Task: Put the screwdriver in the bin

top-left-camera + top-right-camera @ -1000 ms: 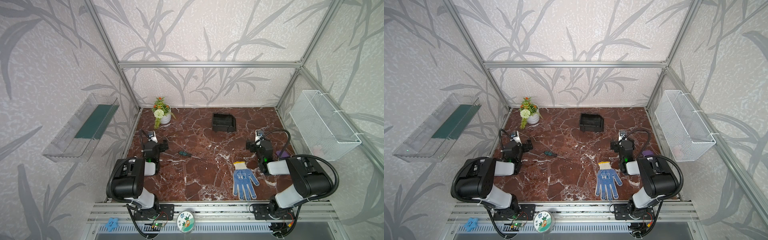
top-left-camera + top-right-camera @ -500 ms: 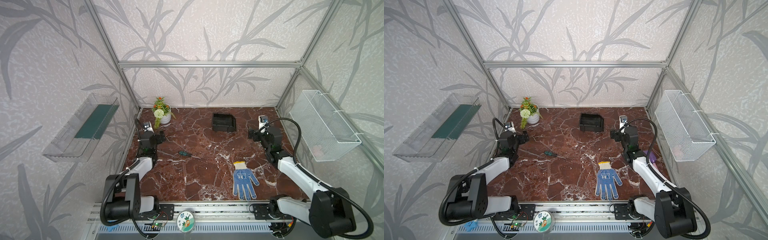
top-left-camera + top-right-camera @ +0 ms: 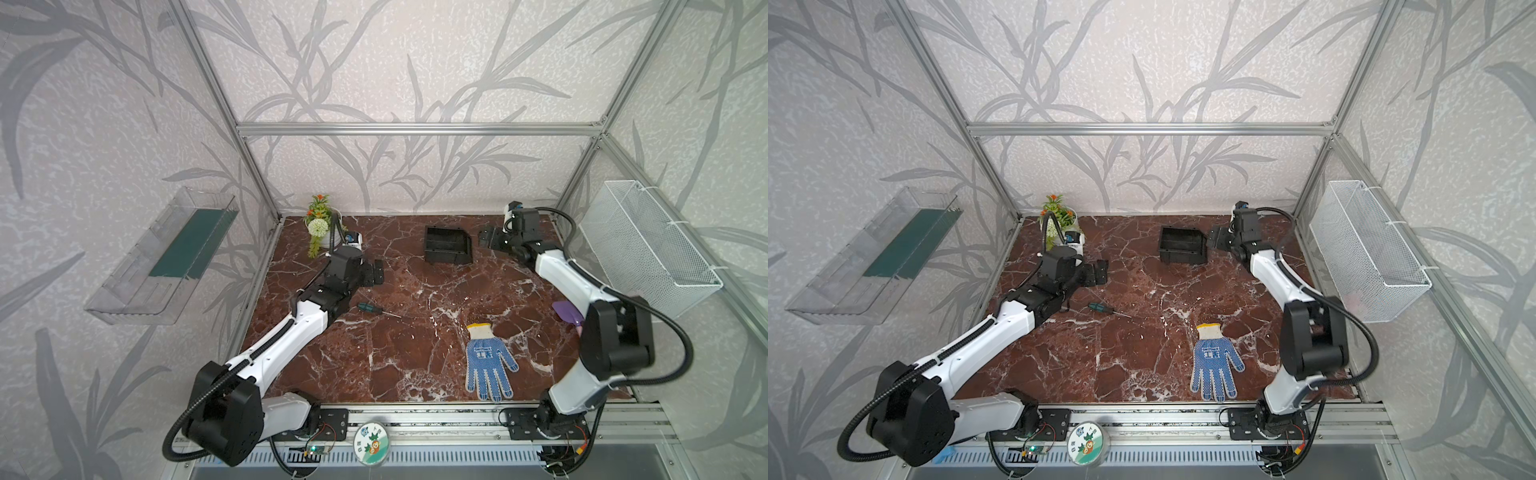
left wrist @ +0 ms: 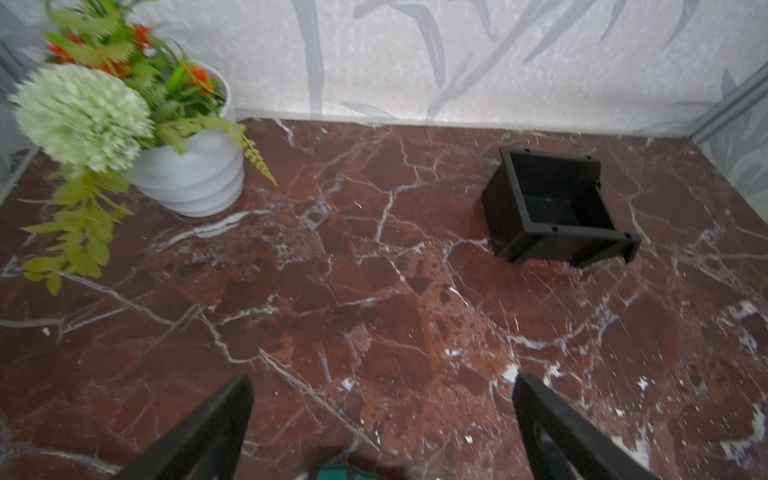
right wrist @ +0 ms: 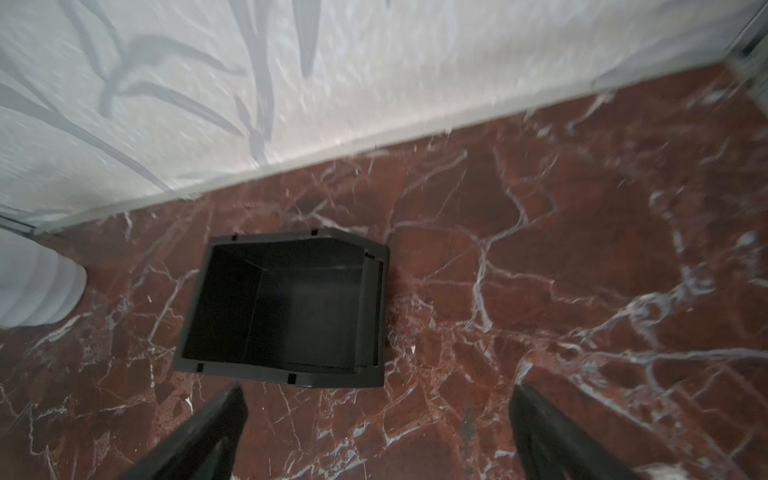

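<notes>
The screwdriver [image 3: 370, 308] [image 3: 1100, 308], teal-and-black handle with a thin silver shaft, lies flat on the marble at left of centre. My left gripper [image 3: 376, 272] [image 3: 1100, 272] hovers just behind it, open and empty. In the left wrist view, its gripper [image 4: 382, 384] has wide-spread fingers and the screwdriver's handle end [image 4: 345, 471] peeks in at the frame edge. The black bin [image 3: 449, 259] [image 3: 1183, 259] [image 4: 496, 199] [image 5: 270, 372] stands empty near the back wall. My right gripper [image 3: 486, 239] [image 3: 1214, 240] [image 5: 376, 392] is open just to the bin's right.
A blue dotted glove [image 3: 488, 361] lies at front right, with a purple trowel [image 3: 565, 309] half hidden behind the right arm. A white flower pot [image 3: 320, 226] stands in the back left corner. A wire basket [image 3: 652, 245] hangs on the right wall and a clear tray [image 3: 166, 257] on the left.
Both arms have unfolded from near the front and reached toward the back. The left gripper now hangs just behind the screwdriver, the right one beside the bin. Screwdriver, bin and glove have not moved.
</notes>
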You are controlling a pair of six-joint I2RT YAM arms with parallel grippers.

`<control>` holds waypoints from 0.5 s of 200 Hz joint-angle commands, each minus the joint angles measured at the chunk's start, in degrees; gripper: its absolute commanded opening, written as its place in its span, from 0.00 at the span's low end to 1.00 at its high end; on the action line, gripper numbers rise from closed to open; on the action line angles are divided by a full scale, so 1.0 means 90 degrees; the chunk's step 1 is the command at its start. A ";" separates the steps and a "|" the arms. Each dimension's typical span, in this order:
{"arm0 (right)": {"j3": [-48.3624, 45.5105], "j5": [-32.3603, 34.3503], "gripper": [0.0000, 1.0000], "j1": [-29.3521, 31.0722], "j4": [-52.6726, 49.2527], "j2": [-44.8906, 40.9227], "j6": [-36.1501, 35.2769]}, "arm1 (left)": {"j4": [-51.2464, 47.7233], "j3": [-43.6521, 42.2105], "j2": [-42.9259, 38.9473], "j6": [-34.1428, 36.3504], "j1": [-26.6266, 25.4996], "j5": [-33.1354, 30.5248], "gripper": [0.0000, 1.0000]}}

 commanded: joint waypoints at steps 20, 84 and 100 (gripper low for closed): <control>0.2464 -0.0641 0.99 0.0154 -0.2682 0.2118 0.0790 | -0.0740 0.0248 -0.0191 -0.0204 -0.0399 0.0213 0.99; 0.3372 -0.0641 0.99 0.0485 -0.3571 0.3187 0.1437 | -0.1052 0.0402 -0.0041 0.0363 -0.0404 0.0436 0.99; 0.3080 -0.0620 0.99 0.0651 -0.3545 0.3041 0.1552 | -0.0997 0.0513 0.0093 0.0417 -0.0401 0.0308 0.99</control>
